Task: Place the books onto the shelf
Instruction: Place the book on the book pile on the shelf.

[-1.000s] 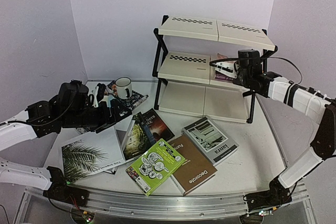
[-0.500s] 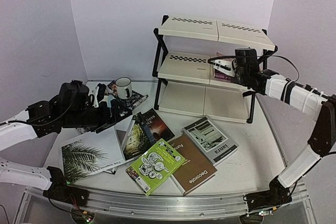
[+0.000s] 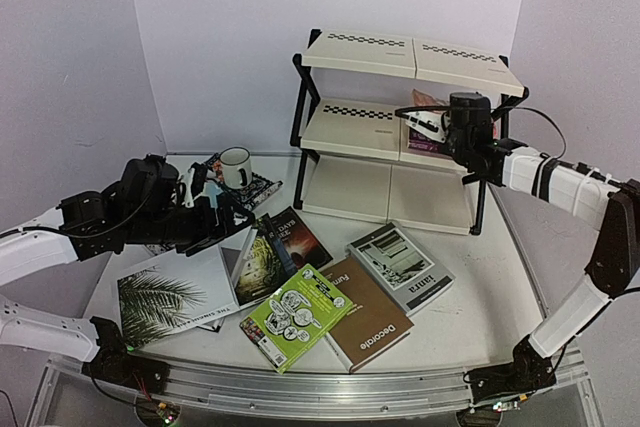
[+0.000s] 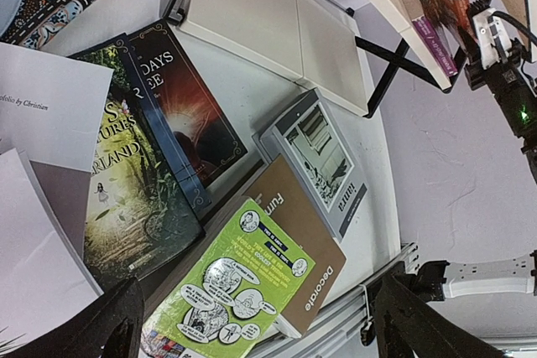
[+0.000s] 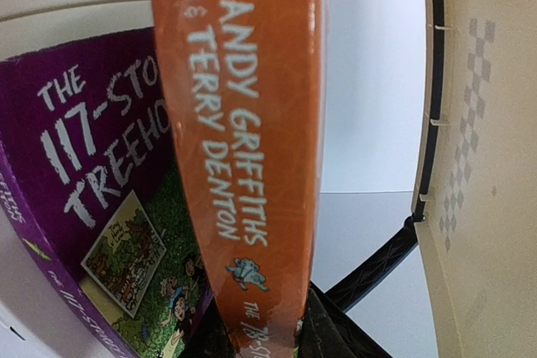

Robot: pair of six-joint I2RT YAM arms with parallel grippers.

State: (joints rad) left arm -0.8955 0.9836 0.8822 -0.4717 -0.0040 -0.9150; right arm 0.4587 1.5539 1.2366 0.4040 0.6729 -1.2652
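The orange book (image 5: 252,148) is up at the middle tier of the shelf (image 3: 355,132), just beside a purple Treehouse book (image 5: 84,207) lying there. The right end effector (image 3: 452,132) is clenched on the orange book. Down on the bench (image 3: 480,317) the green cartoon book (image 3: 295,315) overlaps the brown Decorate book (image 3: 375,327), with the grey book (image 3: 400,267) beside them. The left end effector (image 3: 215,212) hovers over the dark novels (image 3: 280,247), released and spread wide, grasping nothing.

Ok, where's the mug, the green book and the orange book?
mug (image 3: 236,166), top view, its white side.
green book (image 3: 297,316), top view, middle of its cover.
orange book (image 5: 252,144), right wrist view, on its spine.
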